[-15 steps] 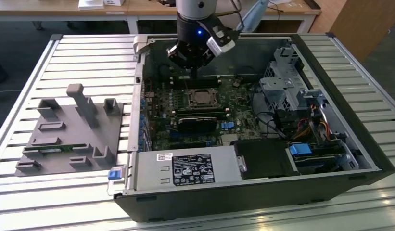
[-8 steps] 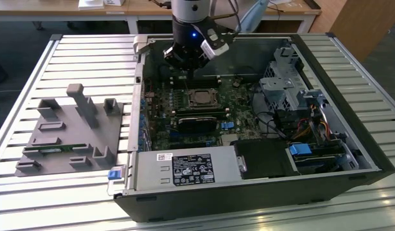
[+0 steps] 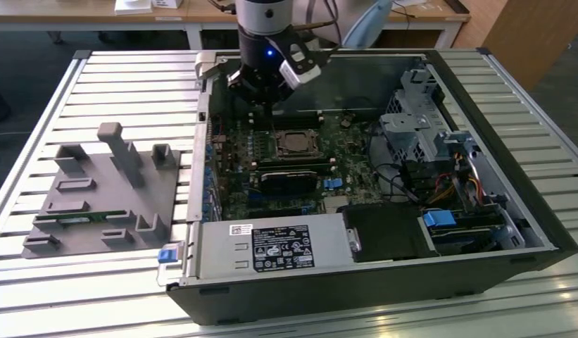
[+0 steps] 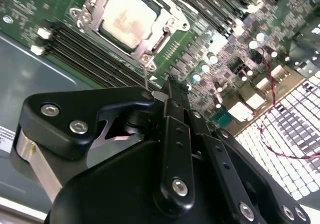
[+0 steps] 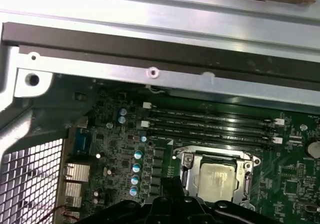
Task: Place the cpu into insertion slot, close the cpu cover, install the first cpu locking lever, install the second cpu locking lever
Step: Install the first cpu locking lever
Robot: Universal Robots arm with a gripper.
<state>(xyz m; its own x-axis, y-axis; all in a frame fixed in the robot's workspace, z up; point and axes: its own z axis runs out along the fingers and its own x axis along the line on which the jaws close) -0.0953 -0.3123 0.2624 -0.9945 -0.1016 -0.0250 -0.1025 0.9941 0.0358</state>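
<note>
The exterior view looks steeply down from a raised spot off the table onto the whole open computer case, while both wrist views hang close over the motherboard, peering past the gripper from opposite sides and sharing the cpu.

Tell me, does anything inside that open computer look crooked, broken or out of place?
Nothing stands out. The cpu sits square in the window of the cpu cover, which appears to lie flat around it. No bent or loose parts show on the motherboard nearby. The gripper hangs just above the board, beside the socket.
</note>
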